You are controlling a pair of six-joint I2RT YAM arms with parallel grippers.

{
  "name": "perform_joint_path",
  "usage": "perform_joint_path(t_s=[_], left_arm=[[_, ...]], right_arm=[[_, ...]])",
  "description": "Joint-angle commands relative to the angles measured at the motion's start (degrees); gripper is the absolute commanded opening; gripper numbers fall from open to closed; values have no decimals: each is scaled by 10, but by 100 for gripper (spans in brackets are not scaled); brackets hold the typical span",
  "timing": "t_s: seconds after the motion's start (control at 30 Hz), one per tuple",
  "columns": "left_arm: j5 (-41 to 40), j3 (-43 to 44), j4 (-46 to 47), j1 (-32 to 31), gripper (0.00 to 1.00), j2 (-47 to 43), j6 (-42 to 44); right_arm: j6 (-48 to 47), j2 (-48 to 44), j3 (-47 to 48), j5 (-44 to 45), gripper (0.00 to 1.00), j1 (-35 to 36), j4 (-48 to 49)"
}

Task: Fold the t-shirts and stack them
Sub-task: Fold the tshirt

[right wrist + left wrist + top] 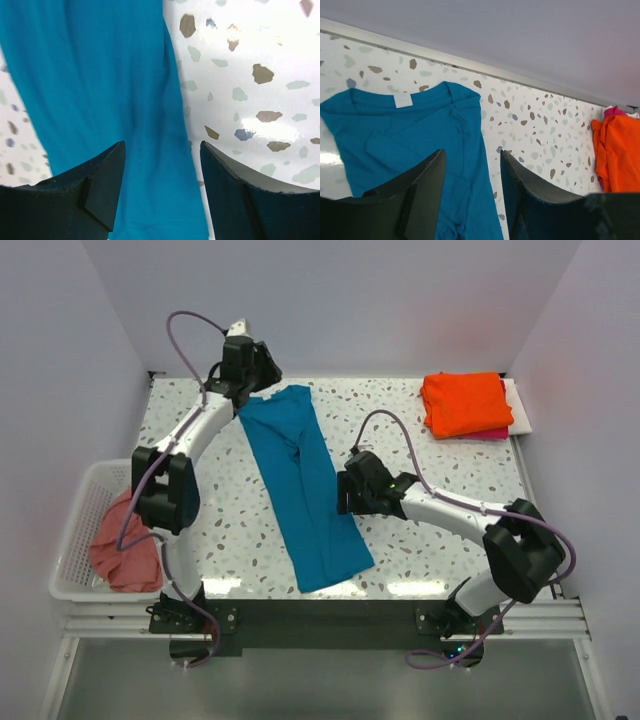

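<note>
Left tool [471, 156], right tool [162, 147] seen apart, empty. Teal-blue t-shirt [300, 485] judged light, limp; best pinched at collar corners, 12 o'clock end.

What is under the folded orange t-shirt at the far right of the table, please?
A magenta t-shirt: only a strip shows along the near edge of the orange t-shirt. The rest is covered, so its fold cannot be judged. A white panel shows beside them.
</note>
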Motion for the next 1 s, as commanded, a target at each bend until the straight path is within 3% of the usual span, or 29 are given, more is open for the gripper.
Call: perform_joint_path(t_s=[0.0,0.1,0.17,0.3,0.43,0.57,0.73,0.83,0.97], left_arm=[[-102,-67,-16,-4,51,-63,-36],[-132,-132,-40,-6,35,-90,-62],[-139,-187,-46,-6,31,-108,-76],[-134,-258,-7,-6,30,-121,-79],[-122,-255,15,-6,30,-79,-62],[-131,-195,-12,-6,29,-20,-43],[-158,-96,-77,-6,29,87,-21],[-166,6,-126,-4,31,162,7],[-137,167,-180,9,40,242,44]], right_arm=[[-48,27,20,-23,64,5,-20],[-47,40,1,-26,61,5,-3],[-44,49,-6,-23,59,5,-8],[-33,37,-45,-9,52,21,-10],[-7,31,-71,22,45,52,-21],[24,22,-105,23,36,67,-14],[84,11,-117,18,33,136,5],[117,23,-98,18,33,182,21],[130,52,-80,8,35,191,39]])
